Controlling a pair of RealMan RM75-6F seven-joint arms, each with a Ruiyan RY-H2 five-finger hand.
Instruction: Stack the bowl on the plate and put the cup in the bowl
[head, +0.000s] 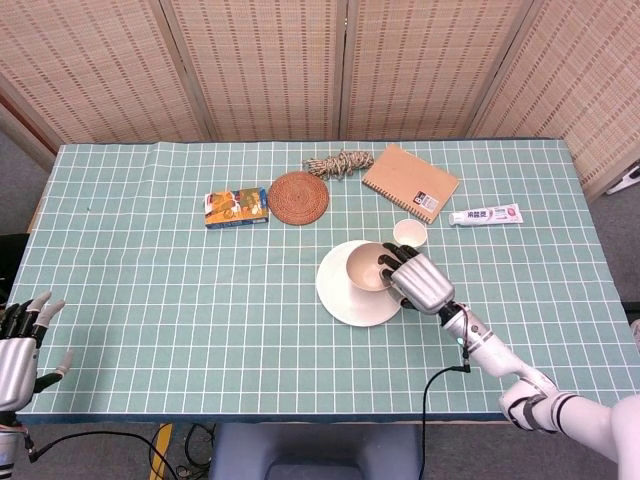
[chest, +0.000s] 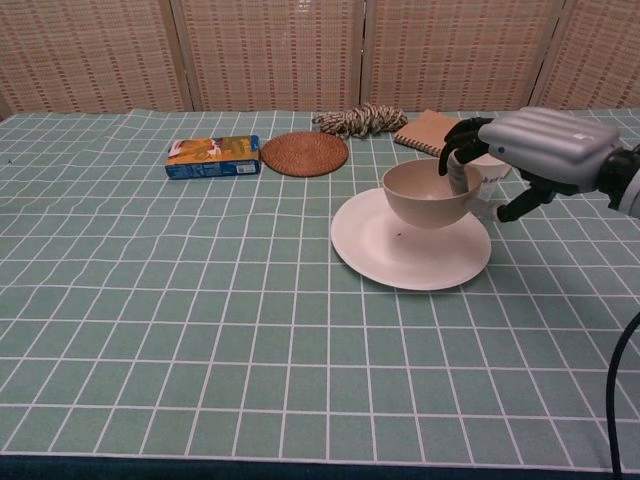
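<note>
My right hand (head: 420, 281) (chest: 540, 150) grips the beige bowl (head: 366, 266) (chest: 424, 193) by its right rim, fingers hooked inside it. The bowl hangs just above the white plate (head: 345, 298) (chest: 400, 262), over the plate's upper middle. The white paper cup (head: 409, 234) (chest: 490, 172) stands upright behind the hand, mostly hidden by it in the chest view. My left hand (head: 18, 342) hovers off the table's near left corner with fingers spread, holding nothing.
Along the far side lie a snack box (head: 236, 207), a round woven coaster (head: 298, 197), a coil of twine (head: 338, 162), a brown spiral notebook (head: 410, 181) and a toothpaste tube (head: 485, 214). The green checked cloth (head: 180, 300) covers the table.
</note>
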